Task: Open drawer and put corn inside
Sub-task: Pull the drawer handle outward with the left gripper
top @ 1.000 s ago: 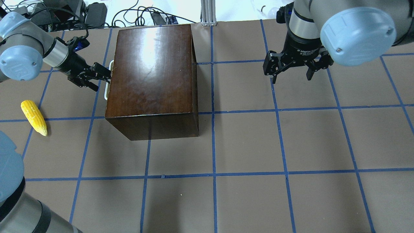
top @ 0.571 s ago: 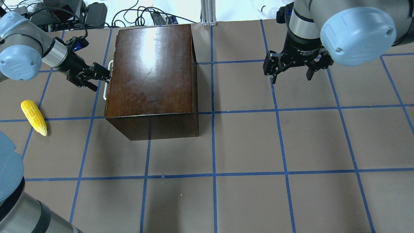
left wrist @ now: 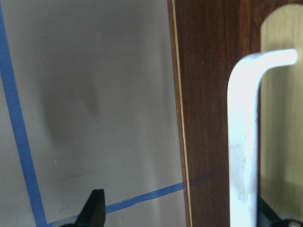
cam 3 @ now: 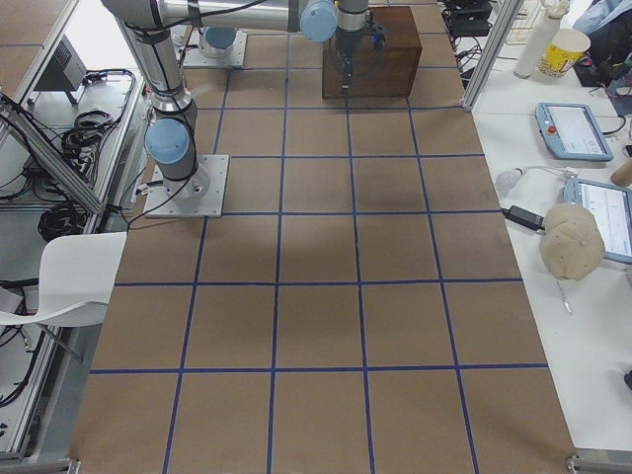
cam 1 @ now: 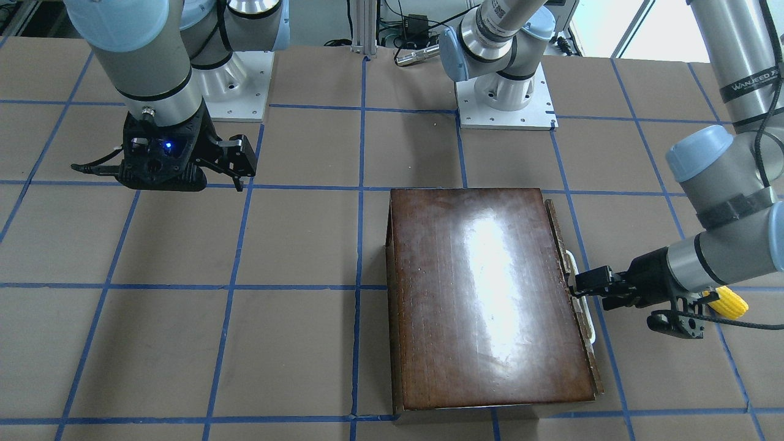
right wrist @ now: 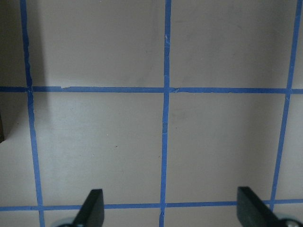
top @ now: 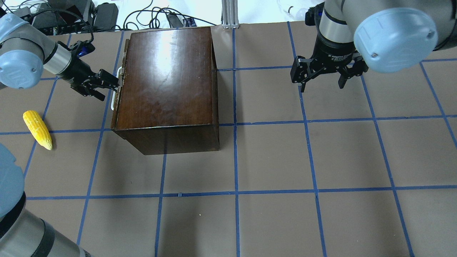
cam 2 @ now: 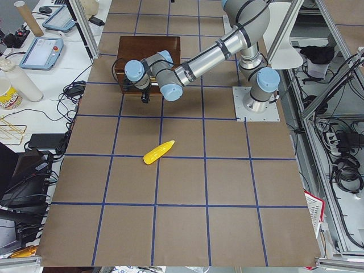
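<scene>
Drawer (left wrist: pixel 208 94) sits slightly out of box (top: pixel 167 78). Left gripper (top: pixel 109 86) is at its white handle (left wrist: pixel 244 142), jaws spread, handle between them. Corn (top: pixel 37 129) lies on table (top: pixel 271 160), left of box. Right gripper (top: pixel 321 84) is released, well apart.

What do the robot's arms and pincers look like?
The left arm and right arm are silver-grey tubes with pale-blue joint caps. The left pincer and right pincer are black, two-fingered. A black cable leaves the left wrist.

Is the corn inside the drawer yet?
No, the corn lies on the table, apart from the box.
</scene>
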You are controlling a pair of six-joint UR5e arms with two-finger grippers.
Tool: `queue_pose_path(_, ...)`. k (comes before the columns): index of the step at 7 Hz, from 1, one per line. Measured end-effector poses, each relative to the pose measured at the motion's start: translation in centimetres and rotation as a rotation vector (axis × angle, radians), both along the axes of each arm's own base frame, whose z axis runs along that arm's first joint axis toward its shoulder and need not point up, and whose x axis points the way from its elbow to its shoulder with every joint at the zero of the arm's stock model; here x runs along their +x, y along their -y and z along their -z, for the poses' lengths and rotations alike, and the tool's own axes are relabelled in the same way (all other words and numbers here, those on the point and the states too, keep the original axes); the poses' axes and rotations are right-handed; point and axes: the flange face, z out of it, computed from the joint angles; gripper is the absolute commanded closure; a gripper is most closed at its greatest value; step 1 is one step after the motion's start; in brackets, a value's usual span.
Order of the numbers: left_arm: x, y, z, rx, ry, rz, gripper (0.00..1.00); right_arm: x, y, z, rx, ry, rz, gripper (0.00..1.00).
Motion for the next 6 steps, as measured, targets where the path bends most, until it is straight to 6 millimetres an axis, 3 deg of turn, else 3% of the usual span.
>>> queue_pose_path(6, 2.7, -0.5, 0.1, 0.001, 0.041, 0.022, 0.00, 0.0, 0.0, 0.0, 0.000, 0.000, 0.000, 0.00)
